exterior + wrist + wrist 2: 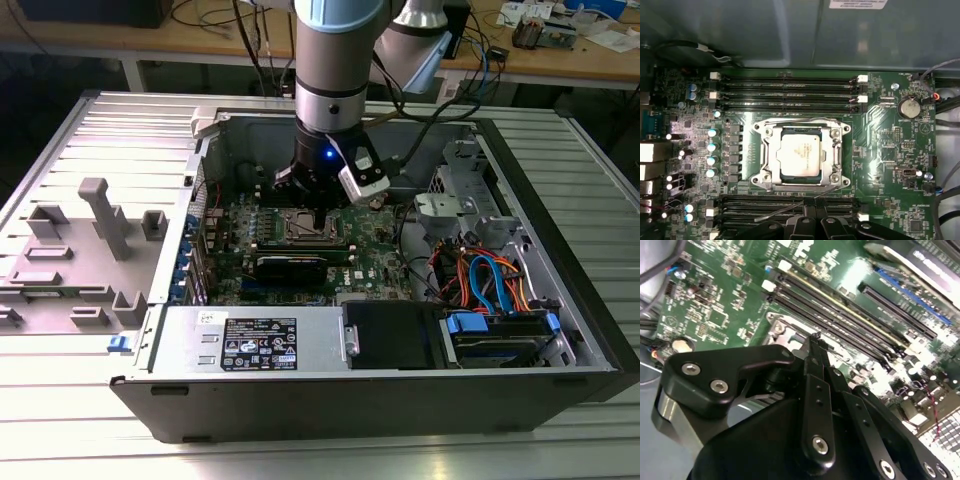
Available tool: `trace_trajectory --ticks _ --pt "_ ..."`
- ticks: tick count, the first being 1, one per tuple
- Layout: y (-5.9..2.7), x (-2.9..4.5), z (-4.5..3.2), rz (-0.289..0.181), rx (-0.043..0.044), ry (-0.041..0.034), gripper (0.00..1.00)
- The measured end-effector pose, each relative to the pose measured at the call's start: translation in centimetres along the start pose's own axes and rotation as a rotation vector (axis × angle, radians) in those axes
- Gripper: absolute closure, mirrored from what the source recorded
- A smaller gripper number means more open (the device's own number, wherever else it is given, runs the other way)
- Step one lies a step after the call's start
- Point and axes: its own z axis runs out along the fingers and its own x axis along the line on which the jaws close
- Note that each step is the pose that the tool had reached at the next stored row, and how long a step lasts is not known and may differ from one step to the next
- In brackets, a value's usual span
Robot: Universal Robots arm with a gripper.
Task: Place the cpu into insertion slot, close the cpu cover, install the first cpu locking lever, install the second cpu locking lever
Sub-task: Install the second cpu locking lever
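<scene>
Inside the open computer case point(560, 300), the cpu point(801, 155) sits under its cover, just beyond shut jaws.

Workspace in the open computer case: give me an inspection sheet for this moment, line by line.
Surface: green motherboard inside an open case lying on a slatted metal table.
Job's things: cpu lies in the insertion slot; cpu cover down around it; a thin lever angles out beside the slot.
Clutter: grey plastic fixture on the table beside the case.
Grippers: gripper over the socket area, jaws together, holding nothing.
Cables: orange and blue bundle at the exterior view's right.
Surroundings: wooden benches behind.
</scene>
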Motion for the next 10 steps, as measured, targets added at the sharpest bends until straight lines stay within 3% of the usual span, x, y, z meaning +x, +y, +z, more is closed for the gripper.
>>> trace_trajectory --ticks 2,4,5,6,10 --pt "-0.27 0.26 0.03 0.0 -0.0148 -0.0003 0.89" --pt "-0.52 0.58 0.04 0.0 -0.068 -0.0014 0.89" --pt "-0.64 0.64 0.03 0.001 -0.0861 -0.0018 0.89" --pt "-0.99 0.68 0.05 0.001 -0.0939 -0.002 0.89" --pt "-1.98 0.82 0.06 0.001 -0.0961 -0.0021 0.89"
